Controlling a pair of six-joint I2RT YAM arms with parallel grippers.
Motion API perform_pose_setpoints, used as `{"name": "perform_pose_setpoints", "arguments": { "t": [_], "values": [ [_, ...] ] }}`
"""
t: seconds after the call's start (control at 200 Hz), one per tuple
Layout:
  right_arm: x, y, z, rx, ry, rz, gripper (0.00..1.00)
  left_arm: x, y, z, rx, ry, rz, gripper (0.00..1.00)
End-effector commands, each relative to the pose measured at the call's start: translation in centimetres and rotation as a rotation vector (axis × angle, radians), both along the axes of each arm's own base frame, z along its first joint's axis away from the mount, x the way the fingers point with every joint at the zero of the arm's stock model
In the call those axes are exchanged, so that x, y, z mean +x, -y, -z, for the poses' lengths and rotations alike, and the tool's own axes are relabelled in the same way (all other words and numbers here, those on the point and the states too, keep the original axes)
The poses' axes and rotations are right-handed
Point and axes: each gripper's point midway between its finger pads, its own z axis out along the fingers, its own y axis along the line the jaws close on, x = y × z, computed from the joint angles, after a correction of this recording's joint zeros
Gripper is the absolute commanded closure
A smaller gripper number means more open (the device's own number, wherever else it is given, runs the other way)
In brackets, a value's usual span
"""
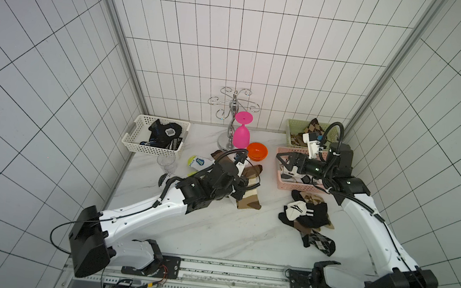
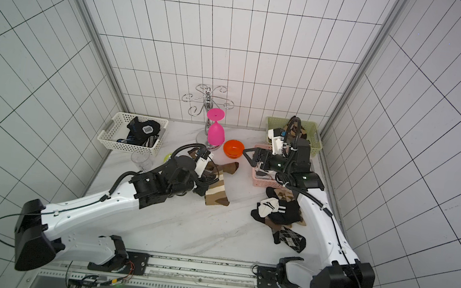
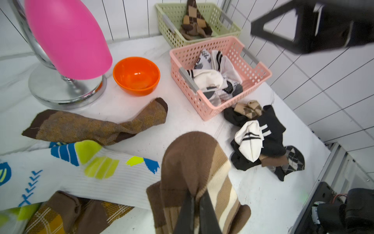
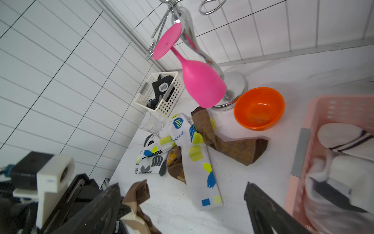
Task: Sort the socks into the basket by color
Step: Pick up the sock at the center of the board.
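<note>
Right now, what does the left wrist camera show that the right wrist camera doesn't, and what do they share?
Only the left wrist view shows the green basket holding a brown argyle sock, and the heap of black and white socks beside the pink basket. Only the right wrist view shows the white basket of black socks and the clear glass. Both show the pink goblet, orange bowl, pink basket, the white sock with yellow-blue prints, and the brown striped sock the left hand is shut on.
</note>
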Motion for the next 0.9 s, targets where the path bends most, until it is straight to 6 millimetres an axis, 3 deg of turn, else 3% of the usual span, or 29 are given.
{"name": "perform_pose_setpoints", "arguments": {
  "t": [0.0,0.15,0.27,0.47,0.585,0.725,0.855,0.894],
  "values": [
    [-3.7,-2.8,0.8,0.041,-0.007,-0.194,0.03,1.2,-0.6,-5.4,-0.134,0.059,-0.015,1.00],
    [-5.9,-5.1,0.3,0.068,0.027,-0.328,0.04,1.8,-1.3,-9.2,-0.212,0.107,-0.011,1.00],
    [-6.8,-6.7,-0.3,0.081,0.067,-0.390,0.03,1.8,-1.3,-11.1,-0.268,0.118,0.008,1.00],
    [-5.9,-8.8,-0.6,0.072,0.108,-0.398,0.03,1.1,-0.7,-12.8,-0.343,0.114,0.049,1.00],
    [-6.1,-10.3,-1.0,0.084,0.114,-0.438,0.08,0.9,-0.5,-12.9,-0.364,0.105,0.061,1.00],
    [-6.8,-11.6,-1.2,0.104,0.111,-0.489,0.36,0.9,-0.4,-12.4,-0.366,0.097,0.064,1.00],
    [-7.0,-11.6,-1.4,0.122,0.113,-0.486,0.86,1.0,-0.5,-11.5,-0.350,0.089,0.056,1.00],
    [-7.0,-11.5,-1.6,0.120,0.118,-0.479,0.97,1.2,-0.7,-11.2,-0.343,0.085,0.045,1.00]
  ]
}}
